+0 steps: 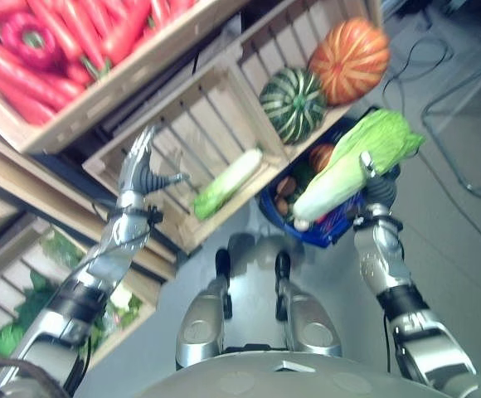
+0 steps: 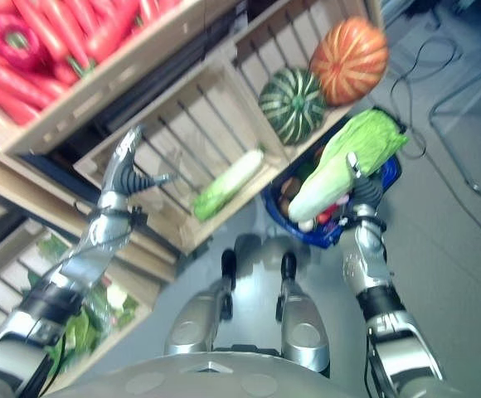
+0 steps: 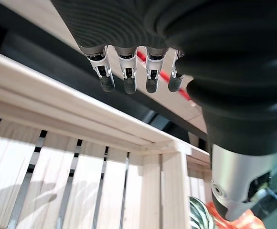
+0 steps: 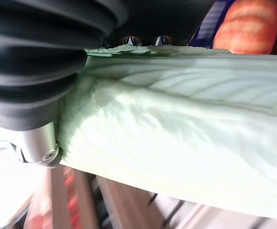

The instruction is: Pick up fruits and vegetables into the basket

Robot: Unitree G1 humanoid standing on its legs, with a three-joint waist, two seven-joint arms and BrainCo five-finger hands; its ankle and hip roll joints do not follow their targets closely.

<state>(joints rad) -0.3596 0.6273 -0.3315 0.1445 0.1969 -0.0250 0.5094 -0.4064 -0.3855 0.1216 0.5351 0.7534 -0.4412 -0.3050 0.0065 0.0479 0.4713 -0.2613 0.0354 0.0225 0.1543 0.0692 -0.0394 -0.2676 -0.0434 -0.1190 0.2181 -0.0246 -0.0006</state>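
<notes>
Right robot hand [image 1: 371, 184] curled round a long pale-green napa cabbage with a white stalk end [image 1: 352, 164], carried slantwise above the blue plastic basket [image 1: 333, 230], leafy end up and away from the basket, stalk end low over its rim. Seen from the right wrist, ribbed cabbage leaf [image 4: 186, 129] pressed close against the dark cover, fingertips [image 4: 129, 41] just peeking over the top of it.

Inside the blue basket: an orange-red rounded fruit [image 1: 322, 155] and some brown rounded pieces [image 1: 285, 194], partly hidden by the cabbage (too blurred to name further).

Left robot hand [image 1: 139, 170] raised well to the left of the basket, fingers straight and relaxed, thumb out to the side, nothing held, poised before the slatted pale wooden crate [image 1: 182, 124]. Same fingers [image 3: 125, 76] from the left wrist, spread in a row near the crate's top rail, not touching it.

Lying in that crate, left of the basket: a second slim green-and-white cabbage [image 1: 228, 182]. Next compartment, just behind the basket: a dark-green striped round squash [image 1: 293, 104] and an orange ribbed pumpkin [image 1: 349, 59], side by side. Far left of the basket, upper crate: a heap of red peppers [image 1: 66, 41]. Lower left crate: leafy greens [image 1: 25, 319].
</notes>
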